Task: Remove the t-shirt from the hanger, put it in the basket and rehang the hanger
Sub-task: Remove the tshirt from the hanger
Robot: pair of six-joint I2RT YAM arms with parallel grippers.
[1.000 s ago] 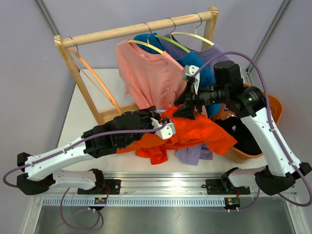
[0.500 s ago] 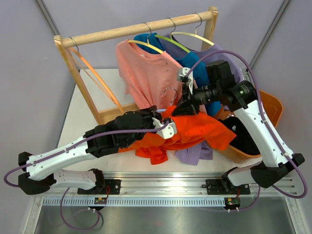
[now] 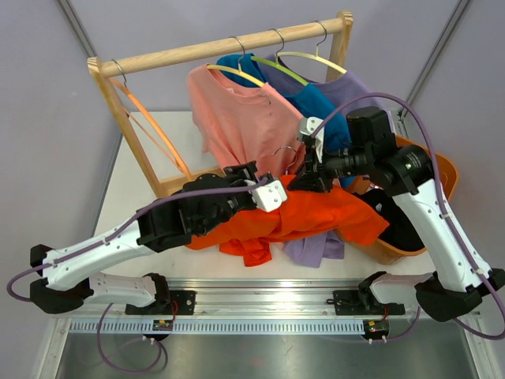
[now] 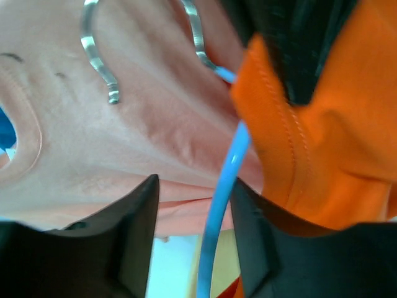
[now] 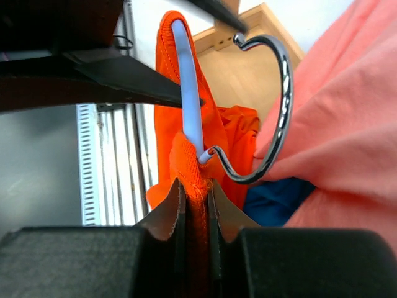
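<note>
Orange t-shirt [image 3: 323, 212] is held bunched above the tabletop [image 3: 134, 197] in the overhead view, at 6 o'clock from the wooden rack [image 3: 221, 47] and at 9 o'clock from the basket [image 3: 446, 170]. Its upper edge is drawn up toward the hanger [image 3: 278, 151], whose chrome hook stands free in front of a pink shirt [image 3: 237, 118] hung on the rack. The left end effector [image 3: 246, 170] sits at the t-shirt's 10 o'clock edge. The right end effector [image 3: 313, 178] reaches in from 3 o'clock and meets the fabric just under the hook.

From the left wrist, two dark fingers [image 4: 133, 242] stand well apart at 6 o'clock. The hanger's blue arm runs up between them, nearer the 3 o'clock finger, and nothing is clamped. Orange cloth fills the 3 o'clock side, pink cloth the 9 o'clock side, with the hook at 12 o'clock.

From the right wrist, the fingers are pressed together on a fold of the t-shirt's neckline. That fold sits at 6 o'clock from the point where the hook joins the hanger's pale arm, and the arm is sheathed in orange fabric. Pink cloth hangs at 3 o'clock.
</note>
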